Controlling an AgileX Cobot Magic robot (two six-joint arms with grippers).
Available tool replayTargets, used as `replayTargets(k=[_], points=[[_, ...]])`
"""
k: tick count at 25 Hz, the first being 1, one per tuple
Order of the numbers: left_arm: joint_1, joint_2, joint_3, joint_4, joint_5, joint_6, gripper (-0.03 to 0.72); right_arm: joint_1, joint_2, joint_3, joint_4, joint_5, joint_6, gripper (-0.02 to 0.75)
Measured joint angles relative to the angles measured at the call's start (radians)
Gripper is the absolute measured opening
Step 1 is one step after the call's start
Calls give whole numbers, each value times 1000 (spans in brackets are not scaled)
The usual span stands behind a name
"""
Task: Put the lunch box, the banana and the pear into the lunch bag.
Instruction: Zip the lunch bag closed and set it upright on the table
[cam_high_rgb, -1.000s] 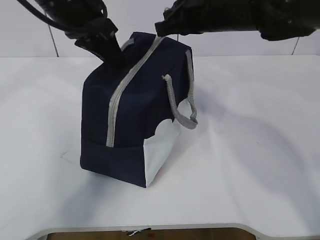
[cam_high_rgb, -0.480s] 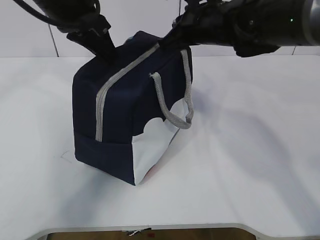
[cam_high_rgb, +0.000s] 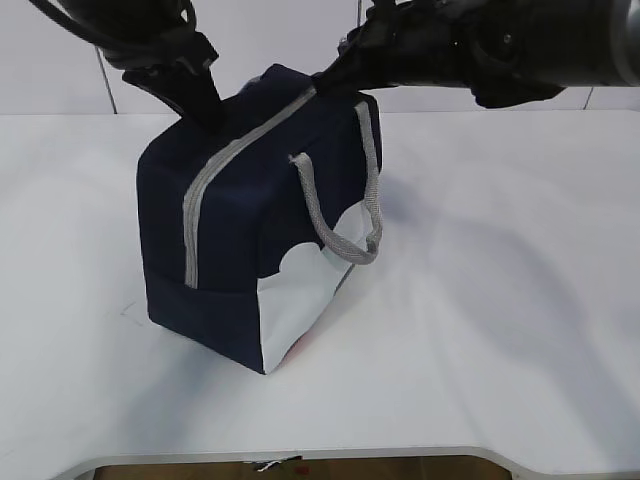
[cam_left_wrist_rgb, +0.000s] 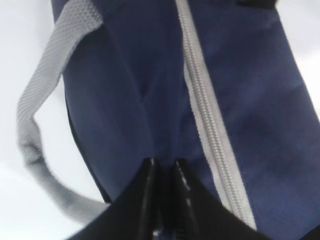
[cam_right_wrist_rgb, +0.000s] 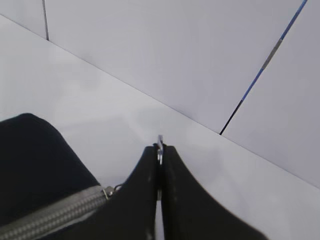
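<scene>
Here the lunch bag (cam_high_rgb: 250, 225) sits a little left of the middle of the exterior picture, on the white table (cam_high_rgb: 500, 300). It is dark blue with white patches low on its sides. The grey zipper (cam_high_rgb: 215, 180) runs along its top and down the near end — it looks zipped all the way. One grey handle (cam_high_rgb: 345, 205) hangs in a loop on the bag's right side.

The left gripper (cam_high_rgb: 205, 100) comes down from the upper left of the picture and touches the top of the bag near its far left edge. In the left wrist picture its two black fingers (cam_left_wrist_rgb: 145, 195) sit at the bottom middle, pressed almost together, with a fold of blue cloth pinched between them. The zipper runs just to the right of them, and another grey handle (cam_left_wrist_rgb: 45, 100) loops down the left side.

The right gripper (cam_high_rgb: 335, 75) reaches in from the upper right and meets the far end of the bag's top. In the right wrist picture its fingers (cam_right_wrist_rgb: 147, 190) are squeezed tight on a thin bit of shiny metal, the ring pull (cam_right_wrist_rgb: 160, 145), which pokes up between the tips. The end of the zipper lies at the lower left there, right beside the fingers.

The bag is tipped a bit, with its top leaning toward the back.
</scene>
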Motion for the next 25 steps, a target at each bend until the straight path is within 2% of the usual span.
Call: replayTargets(k=[3, 5, 6, 8, 15, 18, 22, 25], points=[[2, -2, 0, -12, -12, -18, 216, 0, 0, -2, 0, -24, 2, 17], [2, -2, 0, -26, -49, -25, 355, 0, 0, -2, -2, -28, 2, 17], [2, -2, 0, -31, -73, -26, 397, 0, 0, -2, -2, -30, 4, 17], [2, -2, 0, -54, -119, -28, 423, 0, 0, -2, -2, -30, 5, 17], [2, 50, 0, -121, -231, -22, 407, 0, 0, -2, -2, -33, 7, 17], [2, 80, 0, -135, -292, -21, 374, 0, 0, -2, -2, -34, 7, 17], [2, 118, 0, -158, -310, -19, 281, -2, 0, -2, -2, -34, 7, 17], [2, 126, 0, -162, -325, -17, 135, -2, 0, -2, -2, -34, 7, 17]])
